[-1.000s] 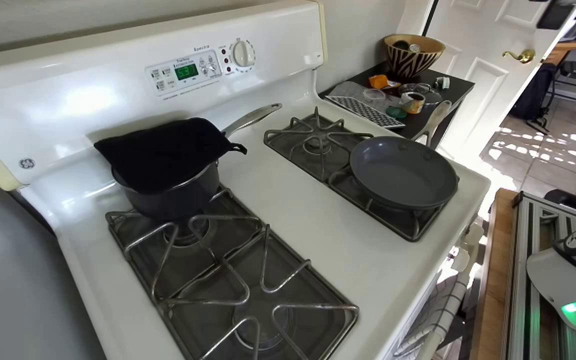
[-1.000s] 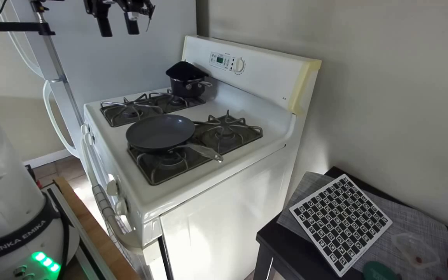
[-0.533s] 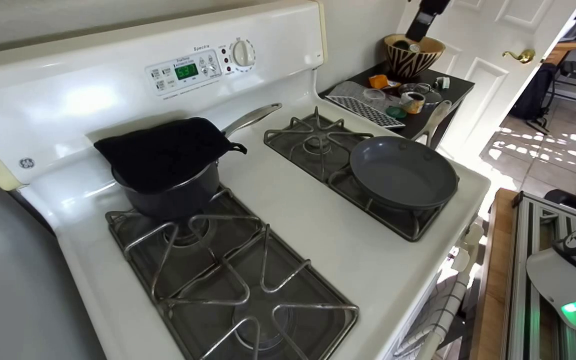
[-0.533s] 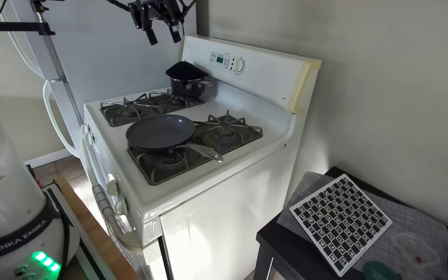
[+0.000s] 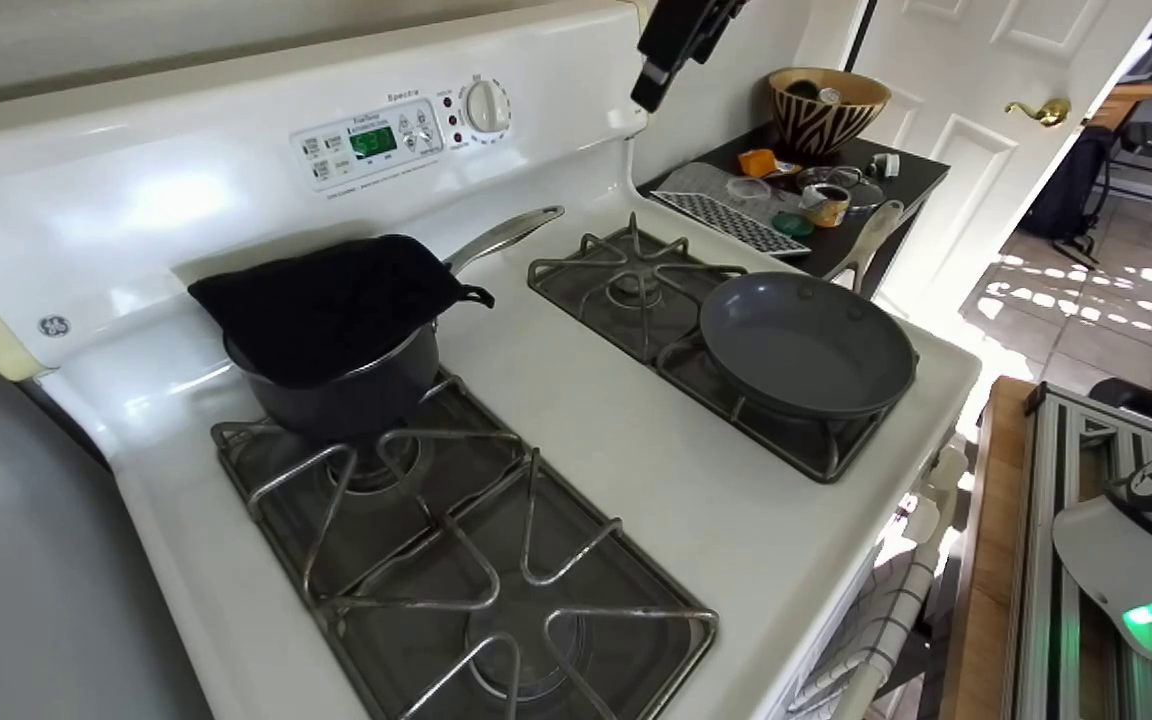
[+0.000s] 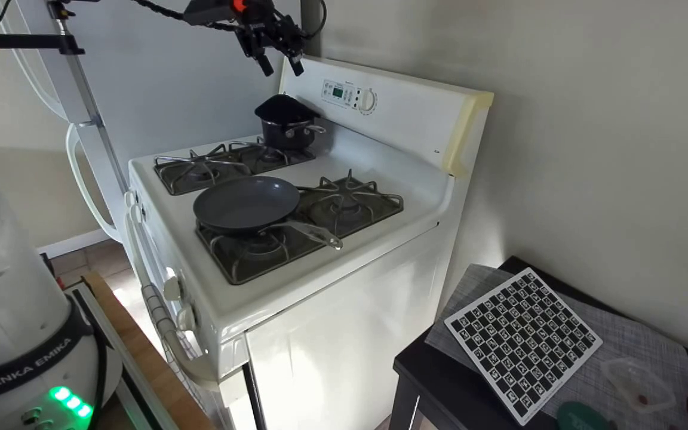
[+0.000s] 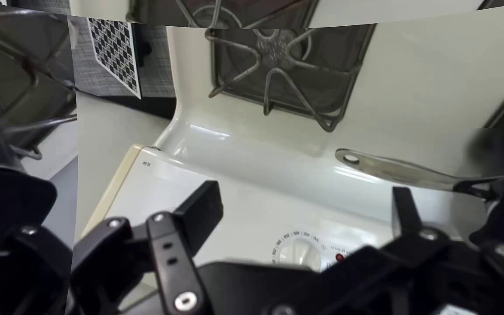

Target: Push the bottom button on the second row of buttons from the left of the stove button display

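The white stove [image 5: 596,430] has a raised backguard. The stove button display [image 5: 366,146] shows there, with a green clock screen, small pale buttons and a round white dial; it also shows in an exterior view [image 6: 340,93]. In the wrist view only the dial [image 7: 299,252] and a red light show; my gripper hides the clock and buttons. My gripper [image 6: 283,67] is open and empty, with its two black fingers wide apart [image 7: 306,197]. It hangs in the air above the stove, apart from the display. One finger shows at the top of an exterior view [image 5: 651,88].
A dark pot [image 5: 336,370] topped with a black cloth [image 5: 326,305] stands below the display, its metal handle [image 5: 501,238] pointing along the backguard. A grey pan [image 5: 806,340] sits on a front burner. A black side table [image 6: 415,364] holds a checkered board [image 6: 523,343].
My gripper has moved toward the stove's backguard and lower: rightward in one exterior view, and into view then leftward in the other. It stays open. The stove, pot and pan have not moved.
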You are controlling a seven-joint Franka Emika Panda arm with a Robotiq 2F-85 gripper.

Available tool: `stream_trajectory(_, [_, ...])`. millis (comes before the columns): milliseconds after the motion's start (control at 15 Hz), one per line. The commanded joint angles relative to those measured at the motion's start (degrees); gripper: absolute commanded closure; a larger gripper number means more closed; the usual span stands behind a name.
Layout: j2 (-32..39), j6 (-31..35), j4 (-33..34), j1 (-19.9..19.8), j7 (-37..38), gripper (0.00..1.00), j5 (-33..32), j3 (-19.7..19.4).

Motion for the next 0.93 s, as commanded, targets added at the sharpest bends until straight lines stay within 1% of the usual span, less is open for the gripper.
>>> stream_trajectory(0, [6.84,4.8,4.11,-1.78,5.69,0.0,-4.68,2.12])
stream_trajectory(67, [8.02,4.65,4.89,-1.42,5.98,0.0,-5.1,2.24])
stream_trajectory(133, [4.96,3.59,2.7,-0.36,3.41,0.0,-3.26,0.69])
stream_trajectory(267, [6.18,3.69,3.32,-0.21,3.47,0.0,-3.41,0.58])
stream_trajectory(733, [5.67,3.69,3.34,-0.26,3.39,0.0,-3.39,0.51])
stream_trajectory(800, [7.39,7.65,3.47,0.08,2.65,0.0,-2.69,0.17])
stream_trajectory(867, [8.56,9.42,3.86,-0.28,3.74,0.0,-3.32,0.46])
